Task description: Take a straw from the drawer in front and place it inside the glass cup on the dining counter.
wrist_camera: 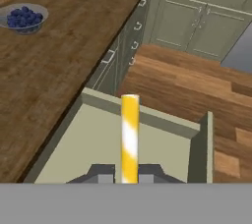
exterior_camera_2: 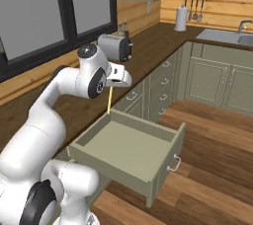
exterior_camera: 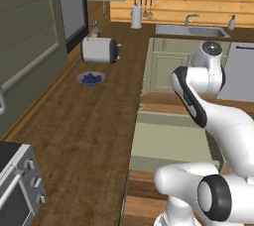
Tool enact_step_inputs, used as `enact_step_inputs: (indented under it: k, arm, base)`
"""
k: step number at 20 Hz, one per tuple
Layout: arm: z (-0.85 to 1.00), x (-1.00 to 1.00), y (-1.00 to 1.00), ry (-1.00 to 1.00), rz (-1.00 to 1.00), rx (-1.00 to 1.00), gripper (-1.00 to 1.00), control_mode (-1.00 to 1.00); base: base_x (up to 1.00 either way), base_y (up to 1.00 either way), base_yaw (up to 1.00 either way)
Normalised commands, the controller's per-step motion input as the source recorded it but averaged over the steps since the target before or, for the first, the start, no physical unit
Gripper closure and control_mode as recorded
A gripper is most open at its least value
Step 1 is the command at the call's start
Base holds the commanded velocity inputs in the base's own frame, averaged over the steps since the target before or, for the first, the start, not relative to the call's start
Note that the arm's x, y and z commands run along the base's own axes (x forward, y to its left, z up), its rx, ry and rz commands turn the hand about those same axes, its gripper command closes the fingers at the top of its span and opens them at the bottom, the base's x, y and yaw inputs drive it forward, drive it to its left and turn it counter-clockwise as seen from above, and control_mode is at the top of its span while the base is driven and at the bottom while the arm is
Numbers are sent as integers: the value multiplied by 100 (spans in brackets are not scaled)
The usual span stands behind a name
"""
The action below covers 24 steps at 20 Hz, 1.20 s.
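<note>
My gripper [exterior_camera_2: 112,85] is shut on the straw [exterior_camera_2: 109,101], a thin yellow stick that hangs straight down from the fingers over the back of the open drawer [exterior_camera_2: 129,146]. In the hand view the straw [wrist_camera: 130,129] rises yellow and white between the dark fingertips of the gripper [wrist_camera: 129,175], above the drawer's pale interior [wrist_camera: 93,144]. In the left base view the drawer [exterior_camera: 168,143] stands pulled out of the sage-green cabinet, partly behind the arm. The glass cup and the dining counter are out of view.
On the wood worktop stand a toaster [exterior_camera_2: 115,46] and a bowl of blueberries [exterior_camera: 91,78]. A sink [exterior_camera: 191,30] and a paper towel roll [exterior_camera_2: 181,18] are at the far end. An oven front [exterior_camera: 15,185] sits at lower left. Wooden floor lies right of the drawer.
</note>
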Motion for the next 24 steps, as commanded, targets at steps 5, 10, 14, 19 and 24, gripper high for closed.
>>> enact_step_inputs:
  k: [5, 10, 14, 19, 24]
  arm:
    - [0, 0, 8, -7, 6, 0, 100, 100]
    - [0, 0, 0, 0, 0, 0, 100, 100]
    - [0, 0, 0, 0, 0, 0, 100, 100]
    - [0, 0, 0, 0, 0, 0, 100, 100]
    - [0, 0, 0, 0, 0, 0, 100, 100]
  base:
    - [0, 0, 0]
    - [-77, -51, -1]
    - [-48, -100, -8]
    - [-5, -100, -12]
    - [19, -99, -29]
